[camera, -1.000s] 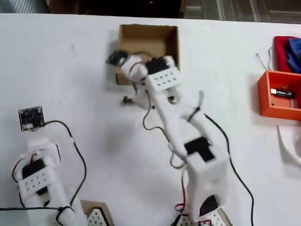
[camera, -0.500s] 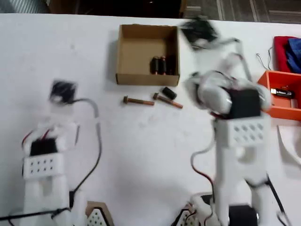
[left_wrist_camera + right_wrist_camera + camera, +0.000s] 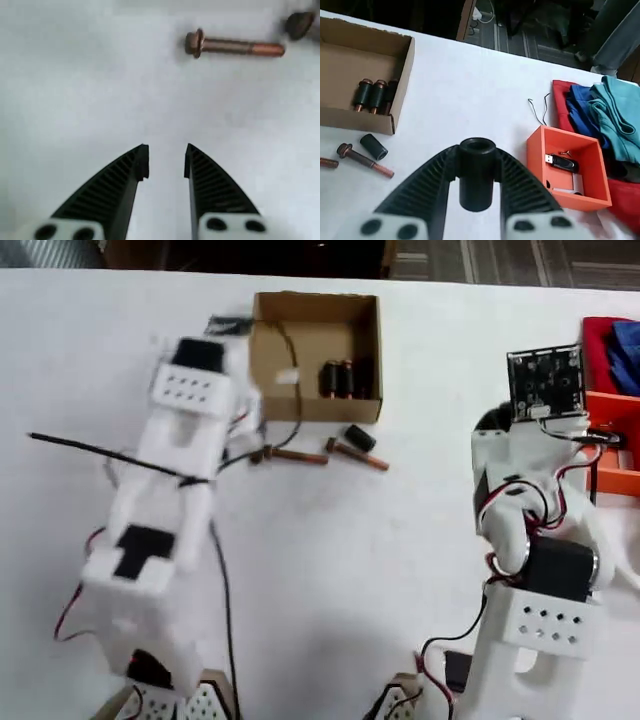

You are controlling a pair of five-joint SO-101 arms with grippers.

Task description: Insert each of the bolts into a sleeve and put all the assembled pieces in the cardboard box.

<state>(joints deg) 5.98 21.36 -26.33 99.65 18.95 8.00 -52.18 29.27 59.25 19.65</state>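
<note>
Two bolts lay loose on the white tabletop (image 3: pixel 330 580) just below the cardboard box (image 3: pixel 312 408), upper centre of the high view: first bolt (image 3: pixel 298 455) to the left, second bolt (image 3: pixel 358 454) to the right, with a spare sleeve (image 3: pixel 359 437) just beside its head. Left tool (image 3: pixel 165 161) hung empty, fingers apart, over bare tabletop near the first bolt, probably lined up to take it. Right tool (image 3: pixel 476 156) was clamped on a black sleeve (image 3: pixel 476 180), held up at frame right, well apart from the bolts; bore exposed, likely offered for insertion. At least two assembled pieces (image 3: pixel 337 379) sat in the box near its right wall. Right edge: orange tray (image 3: pixel 555 192) with a stick drive (image 3: pixel 561 161), folded cloths (image 3: pixel 605 115). Dark room beyond the far edge.
</note>
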